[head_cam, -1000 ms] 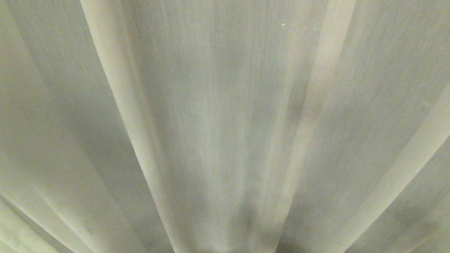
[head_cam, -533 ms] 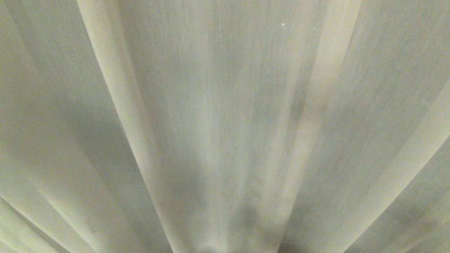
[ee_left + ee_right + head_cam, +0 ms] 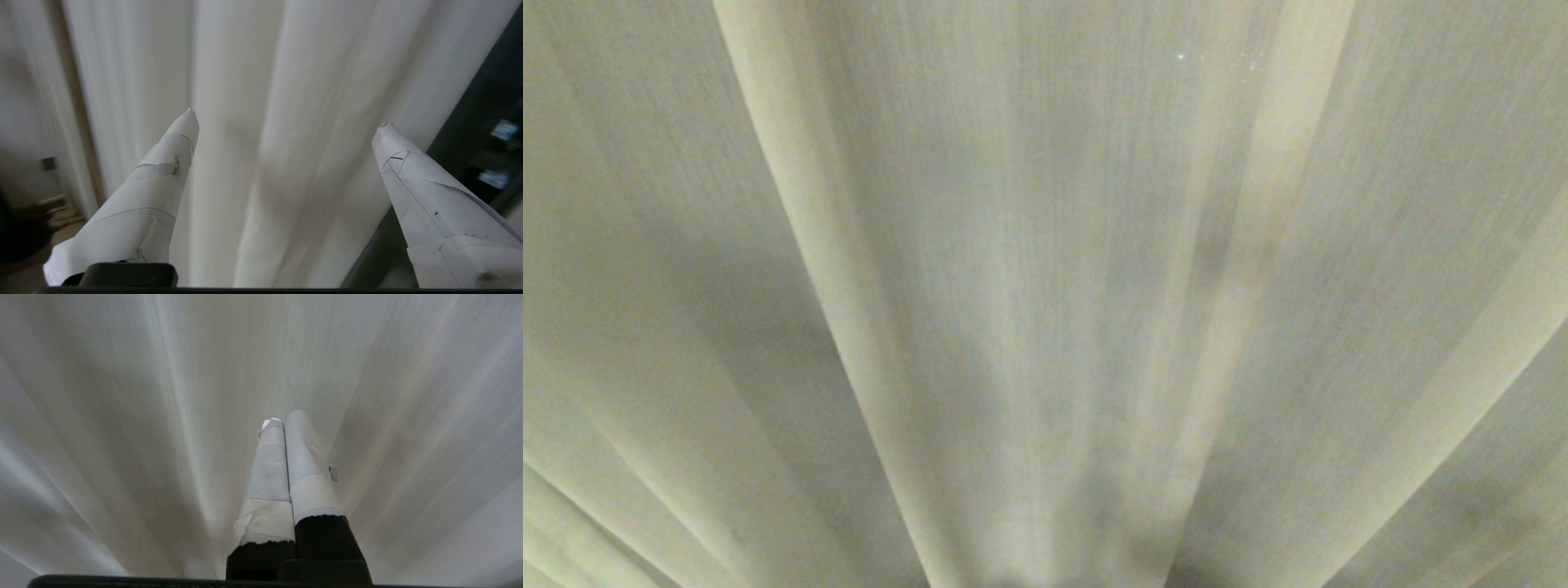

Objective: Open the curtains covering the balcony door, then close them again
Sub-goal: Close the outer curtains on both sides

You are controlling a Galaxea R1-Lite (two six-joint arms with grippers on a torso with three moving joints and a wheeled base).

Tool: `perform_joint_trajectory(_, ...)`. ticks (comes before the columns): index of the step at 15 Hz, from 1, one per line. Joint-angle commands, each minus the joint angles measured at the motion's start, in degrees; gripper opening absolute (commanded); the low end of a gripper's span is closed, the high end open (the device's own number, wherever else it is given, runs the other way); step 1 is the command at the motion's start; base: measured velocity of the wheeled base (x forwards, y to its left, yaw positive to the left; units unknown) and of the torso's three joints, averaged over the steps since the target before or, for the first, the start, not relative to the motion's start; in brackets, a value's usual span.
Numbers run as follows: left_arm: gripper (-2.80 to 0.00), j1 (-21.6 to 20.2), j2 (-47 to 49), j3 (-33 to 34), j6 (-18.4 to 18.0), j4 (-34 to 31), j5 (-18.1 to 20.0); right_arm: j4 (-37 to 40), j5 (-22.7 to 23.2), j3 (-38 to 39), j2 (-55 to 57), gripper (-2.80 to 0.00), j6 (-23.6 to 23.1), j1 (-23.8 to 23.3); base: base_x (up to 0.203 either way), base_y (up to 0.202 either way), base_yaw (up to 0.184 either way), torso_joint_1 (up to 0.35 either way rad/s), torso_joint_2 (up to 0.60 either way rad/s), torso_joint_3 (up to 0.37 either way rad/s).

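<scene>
Curtains (image 3: 1045,245) hang closed across the head view, filling it. Left claw (image 3: 286,116) gapes wide before a pleat, holding nothing; it should bite deep near the panel's edge before pulling sideways. Right claw (image 3: 278,420) is pinched closed, idle.

Little of the room shows. In the left wrist view, past the cloth's edge, stands a pale wall (image 3: 24,122) with a small dark wall plate (image 3: 48,163) on it — blurred. Low down lies a strip of brownish floor (image 3: 61,220). The light is soft and even — faint shadows only.
</scene>
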State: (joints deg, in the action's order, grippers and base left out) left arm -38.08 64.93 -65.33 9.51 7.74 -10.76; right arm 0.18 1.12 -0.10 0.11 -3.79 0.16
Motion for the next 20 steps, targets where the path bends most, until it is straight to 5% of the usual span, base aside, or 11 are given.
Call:
perform_joint_trajectory(1, 0.00, -0.33, 5.73, -2.77, 0.14, 1.64, 2.53, -0.01, 0.02, 0.01, -0.02, -2.80, 0.01, 0.02, 0.000, 0.000, 0.000, 0.000, 0.00, 0.000)
perform_joint_trajectory(6, 0.00, -0.41, 13.25, -7.17, -0.17, 8.19, 4.34, -0.01, 0.02, 0.01, -0.02, -2.80, -0.08, 0.02, 0.000, 0.000, 0.000, 0.000, 0.00, 0.000)
perform_joint_trajectory(7, -2.80, -0.34, 13.82, -7.60, -0.19, 8.42, 4.35, -0.01, 0.02, 0.01, -0.02, -2.80, 0.00, 0.02, 0.000, 0.000, 0.000, 0.000, 0.00, 0.000)
perform_joint_trajectory(20, -2.80, -0.67, 10.12, -6.92, -0.20, 8.43, 4.20, -0.01, 0.02, 0.01, -0.02, -2.80, -0.01, 0.02, 0.000, 0.000, 0.000, 0.000, 0.00, 0.000)
